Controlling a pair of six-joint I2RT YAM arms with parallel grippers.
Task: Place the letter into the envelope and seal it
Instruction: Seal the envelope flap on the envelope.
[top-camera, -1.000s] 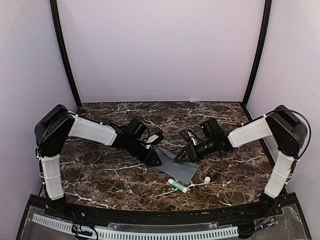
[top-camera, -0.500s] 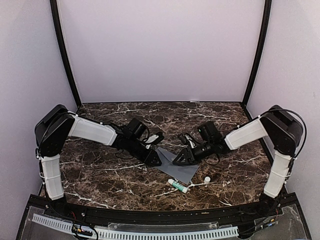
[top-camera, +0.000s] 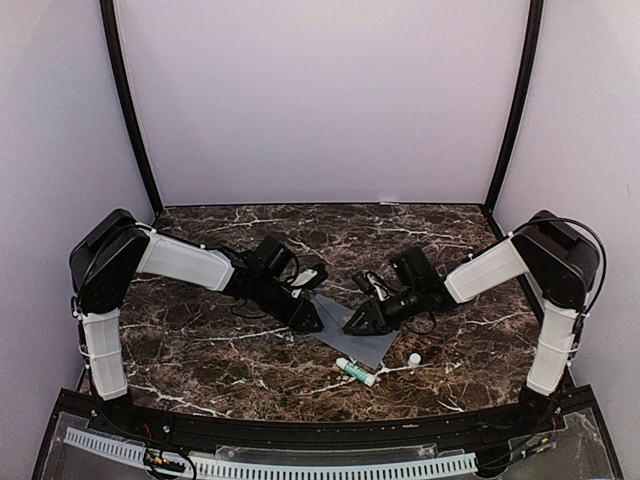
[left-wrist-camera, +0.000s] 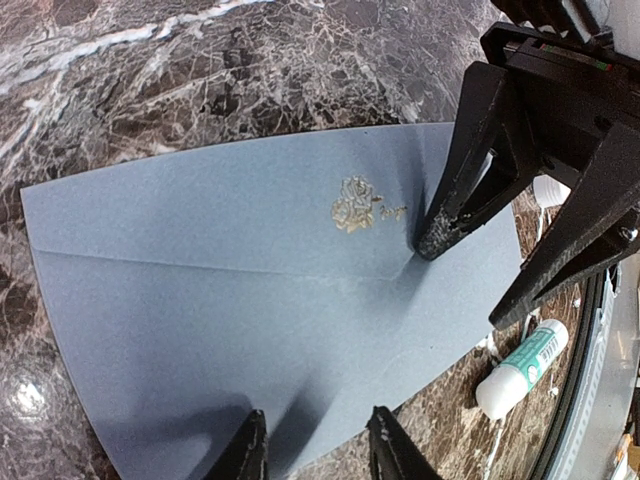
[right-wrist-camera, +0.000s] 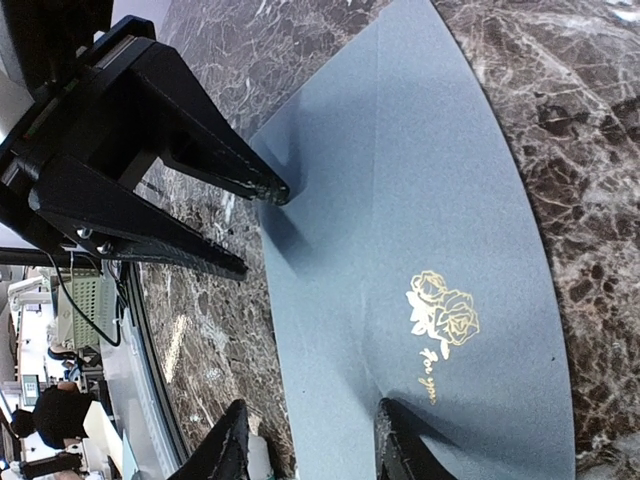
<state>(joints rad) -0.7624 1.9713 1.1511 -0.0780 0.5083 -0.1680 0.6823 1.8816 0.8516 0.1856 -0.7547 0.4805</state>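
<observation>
Top view: slate-grey envelope (top-camera: 362, 340) flat on the marble bench (top-camera: 200, 340), mid-bench toward the near edge, a little right of centre. Left claw (top-camera: 312, 322) low at its left end, right claw (top-camera: 352, 324) low over its far side; both arms reach inward. A white-and-green glue stick (top-camera: 355, 372) lies between envelope and near edge, with a small white cap (top-camera: 414, 358) just right of it. Left wrist view: left claw released, its fingers (left-wrist-camera: 248, 452) parted, tips at the envelope's edge, gripping nothing. A gold rose emblem (left-wrist-camera: 352, 205) shows on the grey paper, and fold lines converge beside it. The right claw is spread, one tip down on the envelope, the other off its edge above the glue stick. Right wrist view: right claw fingers (right-wrist-camera: 400, 445) apart, one planted on the envelope near the rose. The left claw is opposite, one tip touching the envelope's edge, the other over bare marble.
</observation>
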